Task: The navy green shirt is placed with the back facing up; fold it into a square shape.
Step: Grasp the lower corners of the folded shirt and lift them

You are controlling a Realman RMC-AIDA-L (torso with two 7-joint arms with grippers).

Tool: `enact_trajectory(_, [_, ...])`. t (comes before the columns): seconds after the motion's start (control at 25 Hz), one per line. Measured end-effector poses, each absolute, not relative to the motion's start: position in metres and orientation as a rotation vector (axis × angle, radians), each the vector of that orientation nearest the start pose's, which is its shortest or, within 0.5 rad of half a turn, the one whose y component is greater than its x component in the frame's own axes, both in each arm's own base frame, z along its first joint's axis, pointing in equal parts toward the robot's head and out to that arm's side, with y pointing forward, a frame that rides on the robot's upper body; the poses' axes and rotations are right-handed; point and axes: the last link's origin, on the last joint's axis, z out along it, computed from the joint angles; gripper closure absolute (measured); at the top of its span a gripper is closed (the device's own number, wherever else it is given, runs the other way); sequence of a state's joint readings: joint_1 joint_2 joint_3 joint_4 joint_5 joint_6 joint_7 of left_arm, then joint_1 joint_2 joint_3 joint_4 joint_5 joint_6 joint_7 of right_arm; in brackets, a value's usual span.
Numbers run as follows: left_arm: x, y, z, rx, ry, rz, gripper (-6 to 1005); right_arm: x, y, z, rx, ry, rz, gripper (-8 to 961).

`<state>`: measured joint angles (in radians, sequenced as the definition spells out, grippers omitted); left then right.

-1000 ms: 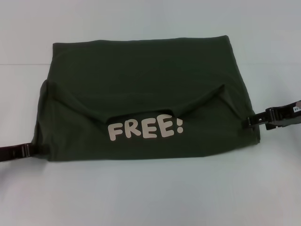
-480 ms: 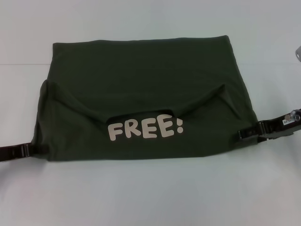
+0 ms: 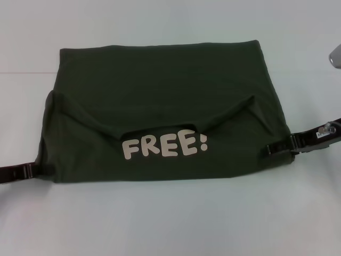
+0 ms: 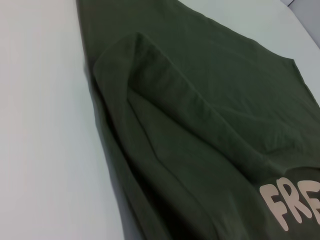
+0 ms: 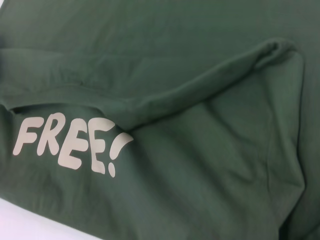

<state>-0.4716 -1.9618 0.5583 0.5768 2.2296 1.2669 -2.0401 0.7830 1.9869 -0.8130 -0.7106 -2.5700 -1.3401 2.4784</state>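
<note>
The navy green shirt [image 3: 160, 106] lies partly folded on the white table [image 3: 170, 224], and nearest the robot its turned-up panel carries the one readable piece of writing, the word "FREE!" [image 3: 164, 144] in chunky cream letters; contrary to a plain garment, this print is clear in the head view and again in both wrist views, cut off after "FRE" in the left wrist view. Level with that print, the left gripper [image 3: 29, 170] sits low at the shirt's left edge, its black tip touching the cloth; whether its fingers are parted or pinching the fabric cannot be told. On the opposite side the right gripper [image 3: 277, 148] reaches in over the shirt's right edge, its dark tip lying on the cloth near the lower right corner; how far it is open cannot be told either, but it has hold of nothing. Compared with a second ago, the right gripper has slid inward and a little lower, from just outside the edge to onto the fabric, while the left gripper and the shirt's outline look unchanged. Above the lettering, two folded flaps [image 3: 85, 114] slope down from either side and meet at a shallow notch. Farther back, the upper portion of the shirt lies flat and smooth, its far edge straight against the table.
</note>
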Motion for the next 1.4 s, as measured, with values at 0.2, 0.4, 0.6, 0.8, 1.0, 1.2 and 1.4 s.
enact_trajectory(0.2, [-0.365,0.33,0.044,-2.09,-1.613,-0.447,970,0.26,0.406,0.024,-2.307,1.521,-0.066,97])
enact_trajectory(0.4, [-0.364,0.33,0.044,-2.09,-1.614,-0.449,970,0.259,0.405,0.017,-2.317,1.514,-0.062,100])
enact_trajectory(0.6, [-0.364,0.33,0.044,-2.089,-1.613,-0.45,969,0.257,0.403,0.008,-2.329,1.514,-0.056,103])
enact_trajectory(0.8, [-0.364,0.33,0.045,-2.087,-1.613,-0.454,969,0.257,0.403,0.008,-2.304,1.538,-0.035,106])
enact_trajectory(1.0, [-0.364,0.331,0.046,-2.087,-1.606,-0.454,968,0.261,0.404,0.012,-2.283,1.546,-0.024,157])
enact_trajectory(1.2, [-0.363,0.332,0.047,-2.085,-1.606,-0.456,967,0.261,0.403,0.012,-2.284,1.551,-0.025,371])
enact_trajectory(1.4, [-0.363,0.333,0.048,-2.08,-1.609,-0.457,967,0.263,0.403,0.014,-2.276,1.562,-0.019,484])
